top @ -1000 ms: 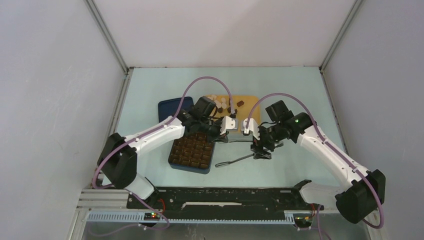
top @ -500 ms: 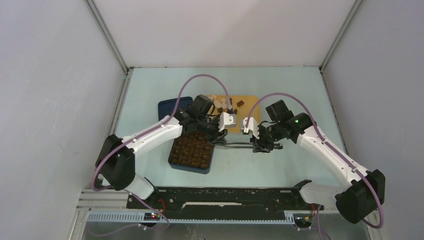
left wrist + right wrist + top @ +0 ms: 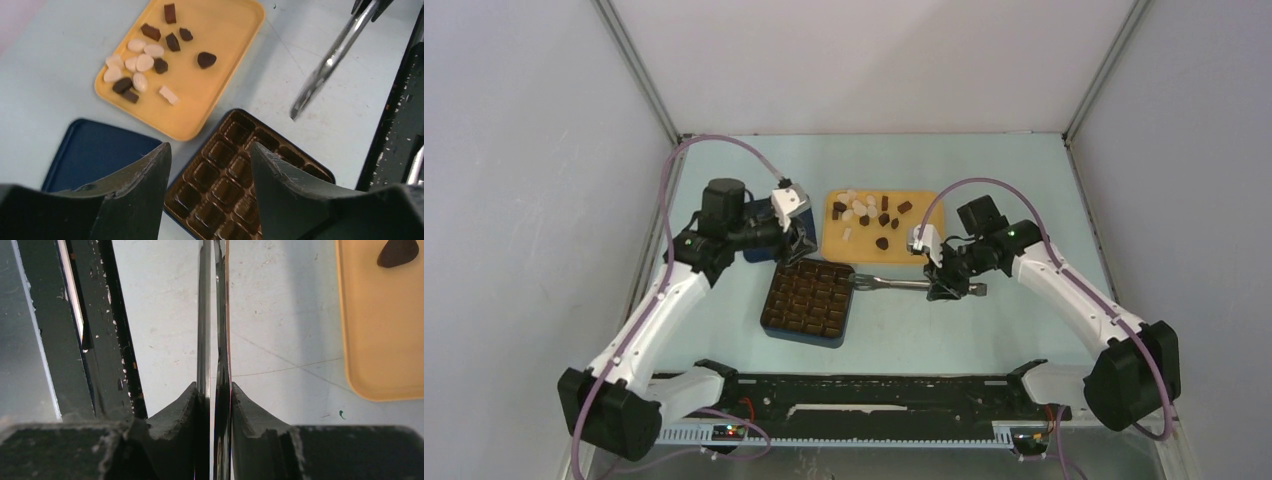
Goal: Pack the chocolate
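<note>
Clenching tongs (image 3: 892, 284), the right end effector (image 3: 215, 392) sits near the chocolate (image 3: 864, 212) on a tray (image 3: 911, 238); the left end effector (image 3: 210, 148) gapes.

A robot lab cell: blank white walls (image 3: 874, 60), aluminium framing (image 3: 640, 70), pale table (image 3: 1004, 180).

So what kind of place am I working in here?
Probably a lab test cell, not a kitchen: bare white walls in a metal frame, and a table set with a tray of chocolates, a box and tongs.
</note>
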`<state>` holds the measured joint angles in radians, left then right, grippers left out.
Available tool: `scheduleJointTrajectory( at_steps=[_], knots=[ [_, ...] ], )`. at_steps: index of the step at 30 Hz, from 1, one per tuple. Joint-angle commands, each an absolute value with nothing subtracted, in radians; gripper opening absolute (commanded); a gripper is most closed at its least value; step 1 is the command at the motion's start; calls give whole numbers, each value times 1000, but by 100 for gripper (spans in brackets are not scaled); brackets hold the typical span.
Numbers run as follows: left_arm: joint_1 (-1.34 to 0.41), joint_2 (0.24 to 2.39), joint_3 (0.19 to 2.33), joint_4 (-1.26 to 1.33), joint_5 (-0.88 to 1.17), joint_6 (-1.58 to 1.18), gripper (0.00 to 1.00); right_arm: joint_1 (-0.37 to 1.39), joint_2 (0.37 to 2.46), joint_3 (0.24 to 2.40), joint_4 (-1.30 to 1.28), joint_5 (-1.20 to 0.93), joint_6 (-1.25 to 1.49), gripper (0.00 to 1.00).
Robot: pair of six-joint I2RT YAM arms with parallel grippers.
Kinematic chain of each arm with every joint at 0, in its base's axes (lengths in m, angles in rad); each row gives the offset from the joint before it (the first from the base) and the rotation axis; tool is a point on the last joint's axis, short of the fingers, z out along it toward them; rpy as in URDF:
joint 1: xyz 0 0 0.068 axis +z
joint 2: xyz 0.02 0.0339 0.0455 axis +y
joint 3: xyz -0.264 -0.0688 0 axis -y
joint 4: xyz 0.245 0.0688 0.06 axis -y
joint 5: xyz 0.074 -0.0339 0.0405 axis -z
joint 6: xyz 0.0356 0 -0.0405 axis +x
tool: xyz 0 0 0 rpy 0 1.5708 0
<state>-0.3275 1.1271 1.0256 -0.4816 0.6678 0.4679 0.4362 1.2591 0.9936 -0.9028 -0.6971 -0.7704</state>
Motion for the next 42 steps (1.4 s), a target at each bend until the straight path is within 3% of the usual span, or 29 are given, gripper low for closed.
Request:
scheduleJointTrajectory(
  at_steps=[1, 15, 21, 42],
  knots=[
    [-276, 1030, 952, -513, 625, 389, 64, 434, 1292, 1041, -822, -643, -648, 29],
    [-182, 863, 955, -680, 439, 363, 64, 443, 1541, 1335, -814, -388, -371, 36],
    [-169, 797, 980, -758, 382, 337, 64, 442, 1640, 1448, -810, -382, -311, 47],
    [-124, 669, 943, -812, 344, 293, 64, 490, 2037, 1906, -975, -209, -260, 36]
  ],
)
